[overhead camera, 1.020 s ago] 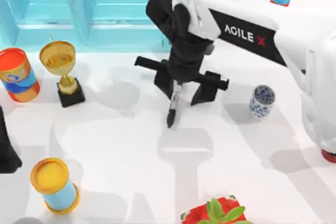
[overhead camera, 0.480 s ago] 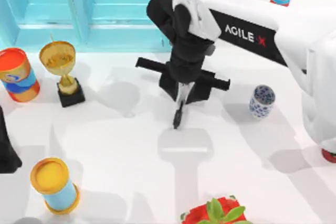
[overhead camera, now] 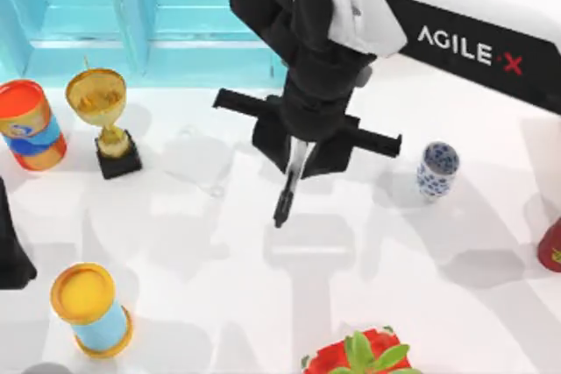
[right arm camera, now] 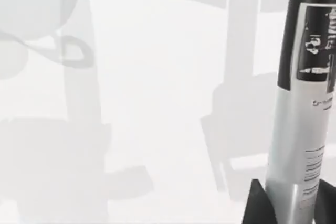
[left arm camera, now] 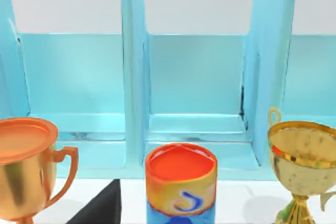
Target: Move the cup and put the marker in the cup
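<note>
My right gripper hangs over the middle of the table, shut on the marker. The marker is silver-grey with a black end and points down and slightly toward the front, its tip above the table. In the right wrist view the marker stands between two black fingertips. The cup, white with a blue floral pattern, stands upright on the table to the right of the gripper, apart from it. My left arm is parked at the table's left edge.
A turquoise shelf runs along the back left. In front of it stand an orange-topped can and a gold trophy. A yellow-topped can is front left, a potted plant front centre, a red object far right.
The right arm rose and lifted the marker off the table. The cup has not moved.
</note>
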